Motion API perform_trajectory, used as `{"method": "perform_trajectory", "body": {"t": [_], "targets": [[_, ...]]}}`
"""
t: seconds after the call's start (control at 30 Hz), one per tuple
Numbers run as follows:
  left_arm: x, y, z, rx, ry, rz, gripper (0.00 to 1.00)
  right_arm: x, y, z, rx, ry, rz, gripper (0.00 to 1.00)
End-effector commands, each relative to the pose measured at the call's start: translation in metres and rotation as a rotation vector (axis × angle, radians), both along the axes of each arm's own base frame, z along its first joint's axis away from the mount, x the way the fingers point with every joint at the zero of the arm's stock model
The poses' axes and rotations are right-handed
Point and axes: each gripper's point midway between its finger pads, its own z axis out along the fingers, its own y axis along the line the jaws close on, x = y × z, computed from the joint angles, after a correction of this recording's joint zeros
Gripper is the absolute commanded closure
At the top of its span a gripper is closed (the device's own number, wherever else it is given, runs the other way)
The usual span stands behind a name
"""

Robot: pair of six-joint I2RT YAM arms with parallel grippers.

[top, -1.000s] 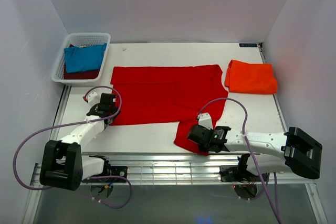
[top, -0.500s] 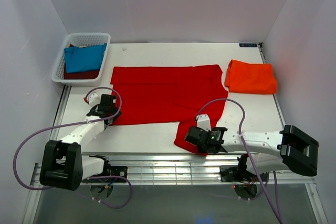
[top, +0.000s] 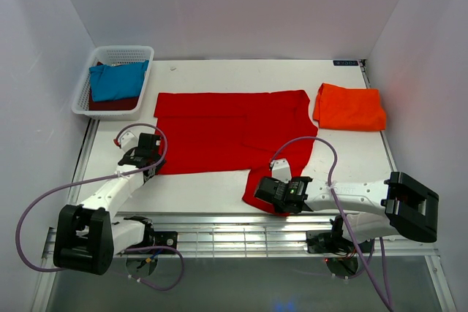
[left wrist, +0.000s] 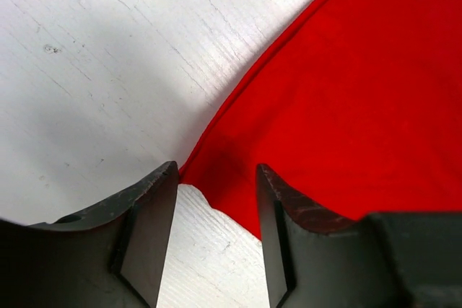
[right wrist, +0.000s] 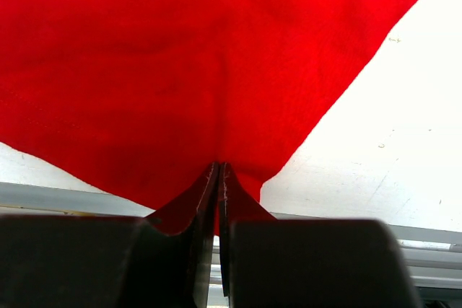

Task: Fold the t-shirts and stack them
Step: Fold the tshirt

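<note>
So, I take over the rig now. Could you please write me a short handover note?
Right gripper: shut on the near edge of the red t-shirt.
Left gripper: open, jaws astride its near left corner.
Orange t-shirt: folded, far right of the table.
Teal t-shirt lies on the maroon t-shirt in the basket, far left.
Done: orange folded. Left: fold red, then the two in the basket, and stack all.

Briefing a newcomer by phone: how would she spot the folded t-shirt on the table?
On the white table, go to the far right corner. The orange-red t-shirt lies there, a compact folded rectangle; its neighbour, the bright red t-shirt, is only partly folded.
</note>
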Motion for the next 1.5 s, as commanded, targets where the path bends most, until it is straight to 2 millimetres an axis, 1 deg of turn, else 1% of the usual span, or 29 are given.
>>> {"method": "perform_trajectory", "body": {"t": [0.0, 0.03, 0.07, 0.1, 0.2, 0.37, 0.43, 0.57, 0.63, 0.7, 0.73, 0.77, 0.83, 0.87, 0.9, 0.93, 1.0, 1.1, 1.13, 1.2, 1.23, 1.27, 1.3, 1.33, 1.37, 1.4, 1.43, 1.47], "targets": [[-0.007, 0.003, 0.0, 0.001, 0.003, 0.017, 0.43, -0.001, -0.006, -0.002, -0.024, -0.006, -0.014, 0.92], [-0.007, 0.002, -0.001, -0.001, 0.008, 0.014, 0.45, -0.001, -0.007, -0.002, -0.022, -0.007, -0.014, 0.92], [-0.008, 0.002, -0.003, -0.001, 0.017, 0.011, 0.51, -0.001, -0.006, -0.002, -0.016, -0.009, -0.013, 0.92], [-0.009, 0.001, -0.004, -0.005, 0.024, 0.008, 0.54, -0.001, -0.006, -0.003, -0.015, -0.009, -0.014, 0.92], [-0.009, 0.0, -0.006, -0.009, 0.034, 0.005, 0.6, -0.002, -0.006, -0.003, -0.006, -0.007, -0.016, 0.92], [-0.01, -0.002, -0.011, -0.012, 0.06, -0.002, 0.6, -0.001, -0.005, -0.001, 0.019, -0.013, -0.02, 0.92], [-0.012, -0.003, -0.018, -0.011, 0.093, -0.013, 0.56, -0.001, -0.006, 0.0, 0.022, -0.017, -0.02, 0.92], [-0.012, -0.004, -0.024, -0.013, 0.129, -0.013, 0.53, -0.001, -0.007, 0.001, 0.027, -0.023, -0.023, 0.92], [-0.013, -0.004, -0.025, -0.012, 0.132, -0.01, 0.54, -0.001, -0.008, -0.001, 0.024, -0.022, -0.024, 0.92], [-0.011, -0.003, -0.024, -0.01, 0.129, -0.005, 0.58, -0.001, -0.009, -0.001, 0.024, -0.025, -0.025, 0.92], [-0.011, -0.004, -0.025, -0.011, 0.13, -0.006, 0.6, -0.001, -0.008, -0.001, 0.029, -0.027, -0.023, 0.92], [-0.011, -0.004, -0.024, -0.01, 0.131, -0.004, 0.69, 0.0, -0.008, 0.0, 0.031, -0.031, -0.024, 0.92], [-0.01, -0.004, -0.025, -0.009, 0.136, -0.005, 0.79, 0.001, -0.008, 0.002, 0.036, -0.039, -0.023, 0.92], [-0.01, -0.004, -0.025, -0.008, 0.134, -0.005, 0.9, 0.002, -0.009, 0.002, 0.034, -0.041, -0.028, 0.92], [-0.009, -0.004, -0.024, -0.007, 0.131, -0.005, 0.95, 0.002, -0.009, 0.003, 0.035, -0.045, -0.031, 0.92], [-0.007, -0.003, -0.023, -0.006, 0.128, -0.006, 0.99, 0.003, -0.01, 0.005, 0.037, -0.05, -0.036, 0.92], [-0.003, -0.003, -0.017, 0.004, 0.113, -0.014, 1.0, 0.005, -0.012, 0.009, 0.03, -0.067, -0.049, 0.92], [0.004, -0.005, -0.012, -0.001, 0.099, -0.027, 1.0, 0.015, -0.008, 0.018, 0.039, -0.106, -0.056, 0.92], [0.008, -0.006, -0.009, -0.005, 0.09, -0.033, 1.0, 0.021, -0.004, 0.024, 0.039, -0.122, -0.058, 0.92], [0.013, -0.008, -0.007, -0.002, 0.088, -0.043, 1.0, 0.033, -0.005, 0.032, 0.018, -0.155, -0.067, 0.92], [0.019, -0.008, -0.003, 0.0, 0.077, -0.041, 1.0, 0.038, -0.004, 0.035, 0.008, -0.164, -0.067, 0.92], [0.023, -0.009, 0.0, -0.001, 0.068, -0.045, 1.0, 0.046, 0.003, 0.044, 0.02, -0.186, -0.071, 0.92], [0.026, -0.009, 0.002, 0.002, 0.061, -0.049, 1.0, 0.057, -0.001, 0.049, 0.006, -0.214, -0.094, 0.92], [0.031, -0.01, 0.004, 0.002, 0.052, -0.055, 1.0, 0.064, -0.002, 0.052, -0.021, -0.224, -0.082, 0.92], [0.039, -0.011, 0.007, 0.003, 0.045, -0.057, 1.0, 0.077, 0.0, 0.062, -0.014, -0.244, -0.105, 0.92], [0.043, -0.012, 0.008, 0.007, 0.045, -0.066, 1.0, 0.086, -0.002, 0.067, -0.025, -0.263, -0.113, 0.92], [0.049, -0.013, 0.009, 0.007, 0.04, -0.073, 1.0, 0.095, 0.001, 0.071, -0.036, -0.277, -0.089, 0.92], [0.057, -0.014, 0.009, 0.01, 0.048, -0.075, 1.0, 0.109, 0.001, 0.079, -0.024, -0.296, -0.112, 0.92]]}}
